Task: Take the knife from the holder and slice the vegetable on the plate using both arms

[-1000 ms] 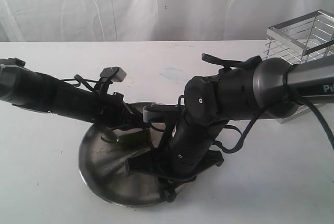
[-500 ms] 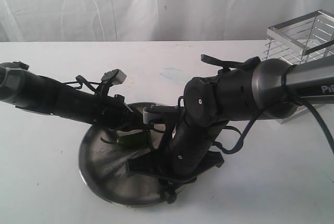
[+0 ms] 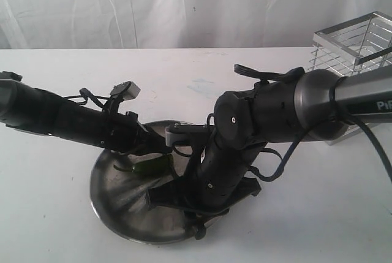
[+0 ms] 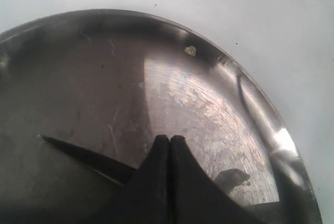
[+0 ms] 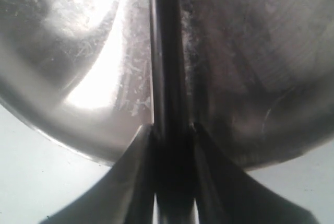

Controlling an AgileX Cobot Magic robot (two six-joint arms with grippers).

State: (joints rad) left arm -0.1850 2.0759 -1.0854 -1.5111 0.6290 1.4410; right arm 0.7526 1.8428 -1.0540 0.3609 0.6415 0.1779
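The dull silver plate (image 3: pixel 107 205) lies at the front of the table. On it lies the dark green vegetable (image 3: pixel 150 167), right by the tip of my left gripper (image 3: pixel 154 154). In the left wrist view that gripper (image 4: pixel 170 139) is shut, fingertips pressed together, nothing visible between them. My right gripper (image 3: pixel 162 197) reaches down over the plate and is shut on the knife (image 5: pixel 166 51); its dark blade runs out across the plate (image 5: pixel 78 78). The pointed blade (image 4: pixel 78 153) also shows beside the left fingers. The chrome wire holder (image 3: pixel 352 45) stands at the far right.
A small dark lump (image 4: pixel 232 177) lies on the plate (image 4: pixel 209 109) beside the left fingers; I cannot tell what it is. The bulky right arm (image 3: pixel 275 113) hangs over the plate's right side. A white curtain backs the white table (image 3: pixel 184 70).
The left arm has dropped lower and drawn a little to the left; the vegetable and the plate have shifted slightly left with it. The right arm has barely moved.
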